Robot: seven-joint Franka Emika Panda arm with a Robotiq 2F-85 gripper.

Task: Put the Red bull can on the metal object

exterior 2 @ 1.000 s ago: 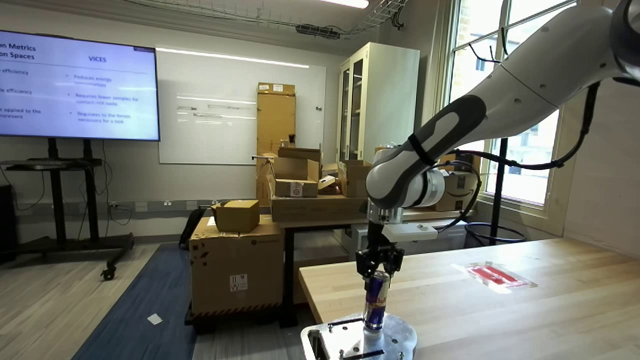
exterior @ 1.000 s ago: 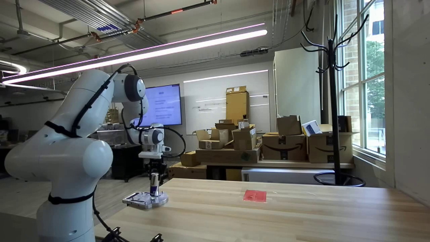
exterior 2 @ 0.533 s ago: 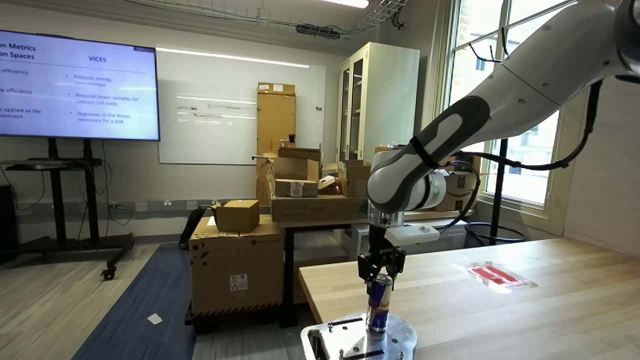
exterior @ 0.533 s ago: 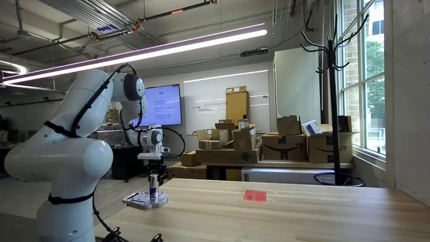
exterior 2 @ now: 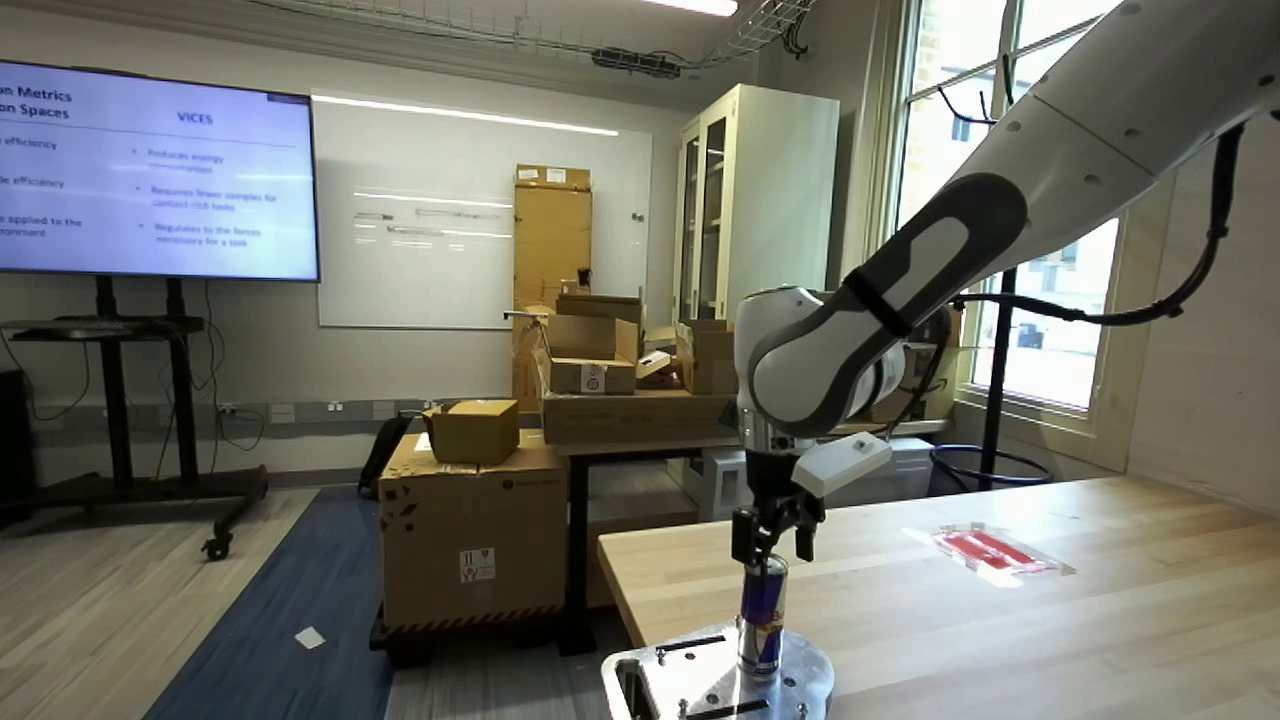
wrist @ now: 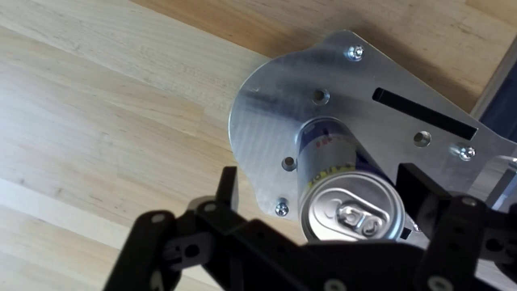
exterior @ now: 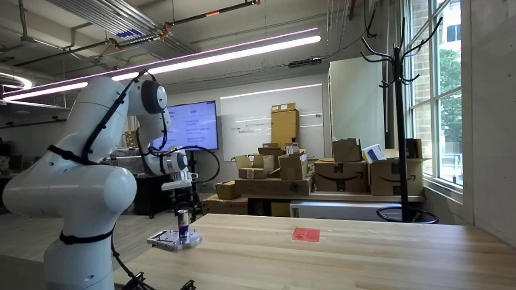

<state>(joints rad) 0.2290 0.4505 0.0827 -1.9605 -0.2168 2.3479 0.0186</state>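
Observation:
The Red bull can [wrist: 335, 153] stands upright on the metal object [wrist: 266, 133], a flat silvery plate with holes, slots and screws. In both exterior views the can [exterior 2: 763, 620] [exterior: 183, 223] rises from the rounded part of the plate [exterior 2: 810, 670] [exterior: 165, 239]. Around the can's top, my gripper [wrist: 318, 180] is open. Its left finger in the wrist view is well apart from the can; the right one lies close against the rim, and whether it touches I cannot tell. The lid's lower edge is hidden behind the gripper body. The gripper [exterior 2: 776, 548] appears slightly tilted.
The plate lies at a corner of the wooden table [exterior: 342, 262], near its edge. A flat red item [exterior: 306, 235] is taped farther along the tabletop. Cardboard boxes [exterior 2: 475, 540] stand on the floor and a bench behind, with a coat stand [exterior: 399, 121] near the window.
The jaws have opened and let go of the can. It has come down slightly and shifted a little on the plate. The wrist has tilted and the arm has drawn back a bit.

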